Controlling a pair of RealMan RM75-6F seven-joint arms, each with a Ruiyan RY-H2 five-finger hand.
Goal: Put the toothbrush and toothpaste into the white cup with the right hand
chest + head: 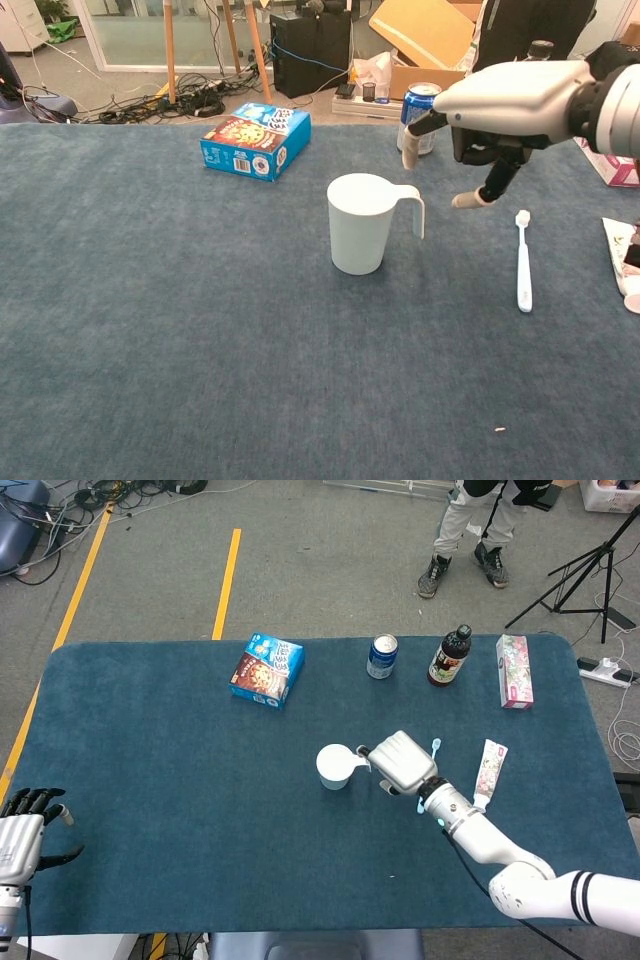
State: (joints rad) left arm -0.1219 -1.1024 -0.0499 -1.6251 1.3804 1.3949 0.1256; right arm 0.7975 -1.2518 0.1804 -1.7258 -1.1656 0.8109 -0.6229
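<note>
The white cup [333, 766] [362, 222] stands upright mid-table, handle to the right. A pale blue toothbrush [523, 262] lies flat to its right; in the head view only its ends show past my right hand and arm. The toothpaste tube [487, 773] [627, 257] lies further right. My right hand [400, 762] [505, 100] hovers above the table between cup and toothbrush, fingers apart, holding nothing. My left hand [20, 835] hovers at the table's near left corner, holding nothing.
Along the far edge stand a blue snack box [266, 670], a blue can [382, 656], a dark bottle [450, 656] and a pink box [513, 670]. A person's legs and a tripod are on the floor beyond the table.
</note>
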